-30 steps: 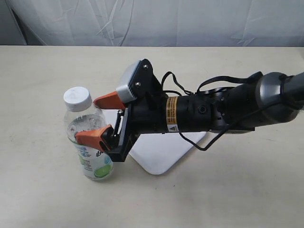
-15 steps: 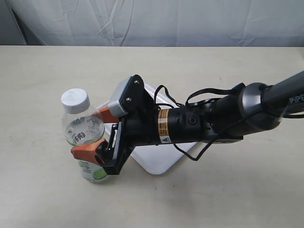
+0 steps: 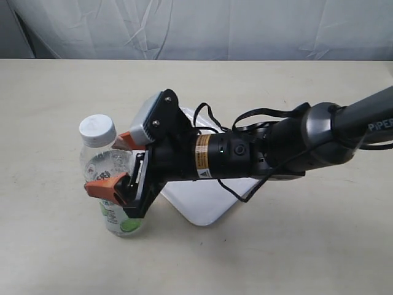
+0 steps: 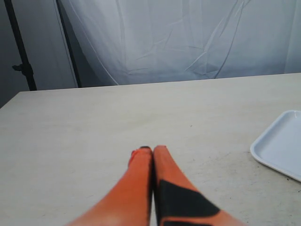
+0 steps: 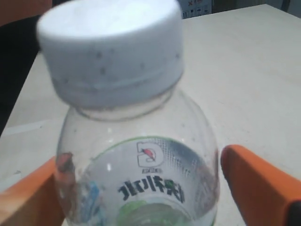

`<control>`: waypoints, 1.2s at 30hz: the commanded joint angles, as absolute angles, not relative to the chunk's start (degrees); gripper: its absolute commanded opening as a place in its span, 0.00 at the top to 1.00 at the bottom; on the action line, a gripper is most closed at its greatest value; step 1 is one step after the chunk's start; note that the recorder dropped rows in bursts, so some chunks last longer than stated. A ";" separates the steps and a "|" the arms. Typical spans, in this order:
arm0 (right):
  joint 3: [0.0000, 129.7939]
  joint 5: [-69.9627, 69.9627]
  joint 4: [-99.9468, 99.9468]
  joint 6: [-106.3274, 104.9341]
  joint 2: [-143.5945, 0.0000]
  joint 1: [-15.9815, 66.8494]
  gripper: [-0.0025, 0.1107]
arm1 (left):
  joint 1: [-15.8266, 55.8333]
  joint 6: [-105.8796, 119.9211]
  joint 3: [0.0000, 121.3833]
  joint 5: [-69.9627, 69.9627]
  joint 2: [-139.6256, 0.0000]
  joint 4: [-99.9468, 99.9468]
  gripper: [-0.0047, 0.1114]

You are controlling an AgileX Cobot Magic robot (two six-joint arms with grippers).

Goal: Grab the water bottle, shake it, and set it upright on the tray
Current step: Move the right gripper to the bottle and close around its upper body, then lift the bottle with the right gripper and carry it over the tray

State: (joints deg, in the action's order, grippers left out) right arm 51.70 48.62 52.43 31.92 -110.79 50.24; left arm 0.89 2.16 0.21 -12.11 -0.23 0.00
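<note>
The water bottle (image 3: 112, 178) stands upright on the table, clear, with a white cap (image 3: 97, 130) and a lime label low down. My right gripper (image 3: 115, 163) reaches across from the right and is open, with one orange finger on each side of the bottle's upper body. In the right wrist view the bottle (image 5: 136, 141) fills the space between the fingers (image 5: 258, 183), and a narrow gap shows beside one of them. The white tray (image 3: 206, 206) lies under the right arm, mostly hidden by it. My left gripper (image 4: 151, 151) is shut on nothing, high over bare table.
A corner of the tray (image 4: 282, 146) shows off to one side in the left wrist view. A white cloth backdrop (image 3: 196, 27) hangs along the table's far edge. The left arm is out of the exterior view.
My right gripper has moved further left and slightly down, so its fingers now reach past the bottle's sides. The bottle has stayed upright in place.
</note>
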 commanded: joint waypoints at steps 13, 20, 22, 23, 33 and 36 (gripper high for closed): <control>55.79 46.11 48.18 31.64 -116.22 52.71 0.84 | 1.24 2.03 0.00 -11.58 0.00 0.00 0.96; 55.79 44.21 47.38 33.62 -112.91 52.71 0.96 | 1.24 2.03 0.00 -11.58 0.00 0.00 0.96; 55.79 39.36 45.02 33.62 -108.93 52.71 0.96 | 1.24 2.03 0.00 -11.58 0.00 0.00 0.96; 55.79 36.34 43.32 33.14 -106.29 52.60 0.96 | 1.24 2.03 0.00 -11.58 0.00 0.00 0.96; 54.58 13.34 27.04 23.94 -87.03 48.42 0.99 | 1.24 2.03 0.00 -11.58 0.00 0.00 0.96; 49.92 13.53 26.92 24.11 -94.89 49.29 0.99 | 1.24 2.03 0.00 -11.58 0.00 0.00 0.96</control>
State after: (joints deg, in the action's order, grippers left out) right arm 52.67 15.19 26.91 24.46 -90.15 48.78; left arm 0.89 2.16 0.21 -12.11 -0.23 0.00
